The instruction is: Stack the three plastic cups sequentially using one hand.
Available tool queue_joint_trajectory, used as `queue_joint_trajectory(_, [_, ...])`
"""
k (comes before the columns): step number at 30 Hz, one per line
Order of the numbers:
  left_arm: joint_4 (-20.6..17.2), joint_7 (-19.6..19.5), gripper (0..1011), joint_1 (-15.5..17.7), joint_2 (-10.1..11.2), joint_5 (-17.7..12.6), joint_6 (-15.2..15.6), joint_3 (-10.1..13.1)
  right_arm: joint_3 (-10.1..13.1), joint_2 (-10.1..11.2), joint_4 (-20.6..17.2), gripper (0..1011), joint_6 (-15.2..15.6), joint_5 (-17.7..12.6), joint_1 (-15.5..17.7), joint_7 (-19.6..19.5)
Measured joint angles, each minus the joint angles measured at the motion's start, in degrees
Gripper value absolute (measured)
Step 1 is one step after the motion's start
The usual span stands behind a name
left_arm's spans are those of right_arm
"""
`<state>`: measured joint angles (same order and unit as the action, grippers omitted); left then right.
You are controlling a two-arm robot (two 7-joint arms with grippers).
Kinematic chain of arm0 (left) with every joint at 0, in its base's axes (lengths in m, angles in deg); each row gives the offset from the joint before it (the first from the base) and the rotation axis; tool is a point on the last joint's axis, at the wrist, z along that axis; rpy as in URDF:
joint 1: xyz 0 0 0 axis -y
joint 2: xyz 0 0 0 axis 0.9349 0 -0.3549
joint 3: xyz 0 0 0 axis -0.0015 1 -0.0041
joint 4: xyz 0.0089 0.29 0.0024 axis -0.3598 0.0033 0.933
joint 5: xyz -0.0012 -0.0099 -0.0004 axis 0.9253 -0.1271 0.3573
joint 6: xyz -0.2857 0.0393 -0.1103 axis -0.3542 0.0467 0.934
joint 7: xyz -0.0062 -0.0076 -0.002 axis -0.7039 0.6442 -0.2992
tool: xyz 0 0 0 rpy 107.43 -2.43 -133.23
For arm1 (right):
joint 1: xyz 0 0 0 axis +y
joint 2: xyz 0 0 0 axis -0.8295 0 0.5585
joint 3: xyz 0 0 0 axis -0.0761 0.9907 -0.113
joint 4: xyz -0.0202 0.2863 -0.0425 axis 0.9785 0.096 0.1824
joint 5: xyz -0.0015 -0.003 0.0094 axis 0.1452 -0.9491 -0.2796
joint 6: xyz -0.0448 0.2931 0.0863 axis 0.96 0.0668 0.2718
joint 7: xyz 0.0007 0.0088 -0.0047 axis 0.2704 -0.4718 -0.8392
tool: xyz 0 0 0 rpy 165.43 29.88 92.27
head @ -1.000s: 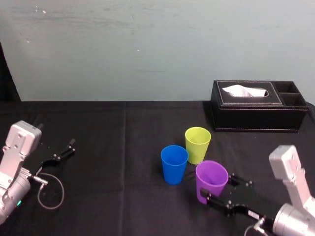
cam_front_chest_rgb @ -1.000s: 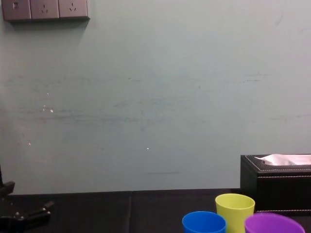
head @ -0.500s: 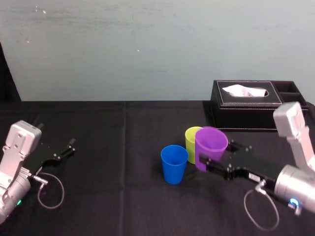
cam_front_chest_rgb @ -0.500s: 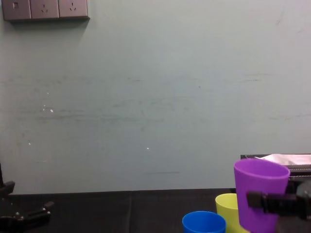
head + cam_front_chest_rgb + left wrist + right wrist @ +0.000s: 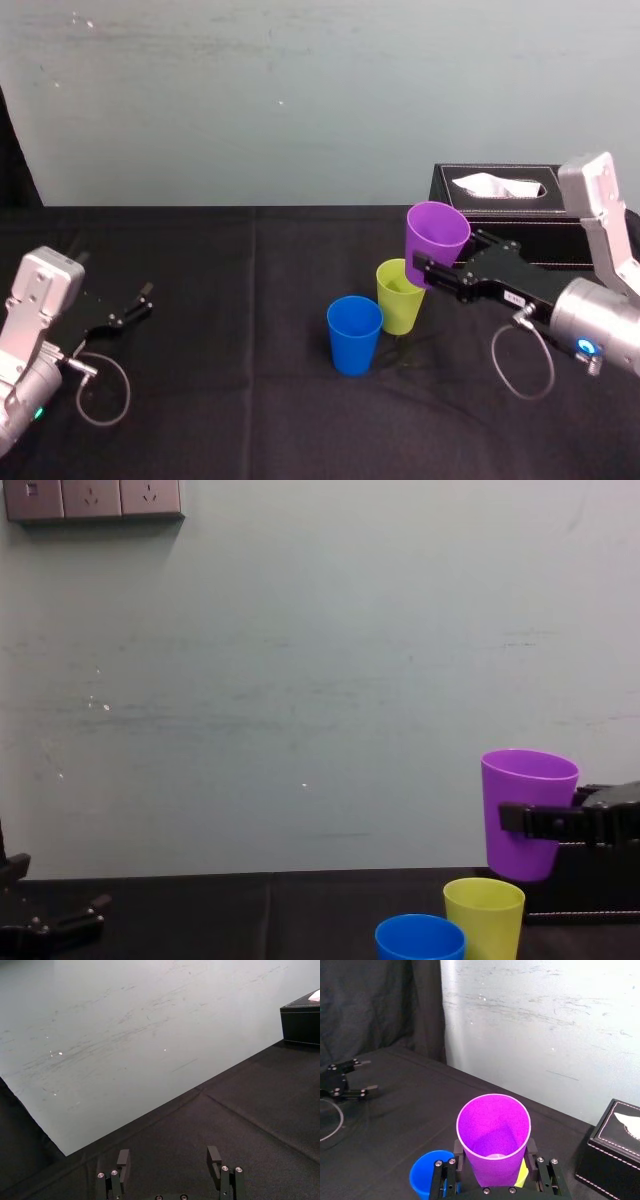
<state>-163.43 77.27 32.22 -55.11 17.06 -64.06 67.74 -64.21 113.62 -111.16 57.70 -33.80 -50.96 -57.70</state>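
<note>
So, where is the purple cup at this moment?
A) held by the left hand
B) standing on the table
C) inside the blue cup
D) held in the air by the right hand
D: the right hand grips the purple cup clear of the table, just above the yellow-green cup.

Chest view: blue cup [image 5: 420, 937] and yellow-green cup [image 5: 484, 916] are cut by the lower edge, bases unseen. The tissue box [image 5: 590, 892] is largely hidden behind the purple cup [image 5: 527, 813] and the right gripper [image 5: 440, 258].

Right wrist view: the yellow-green cup shows as a sliver beside the purple cup's base. The blue cup is part-hidden by a finger and cut by the lower edge. The tissue box is cut by the picture's edge.

Left wrist view: one corner of the tissue box shows at the edge. The left gripper [image 5: 168, 1152] has its body cut off.

Head view: the purple cup covers part of the yellow-green rim. Contact cannot be told.
</note>
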Motion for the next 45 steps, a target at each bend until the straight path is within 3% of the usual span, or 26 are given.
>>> queue_joint_trajectory(16, [0.00, 0.00, 1000, 0.00, 0.00, 0.00, 0.00, 0.00, -2.73, -2.57, 7.91, 715, -0.37, 0.70, -6.79, 1.13])
queue_joint_trajectory(45, [0.00, 0.00, 1000, 0.00, 0.00, 0.00, 0.00, 0.00, -5.05, -5.11, 13.82, 715, 0.79, 0.81, -9.49, 1.48])
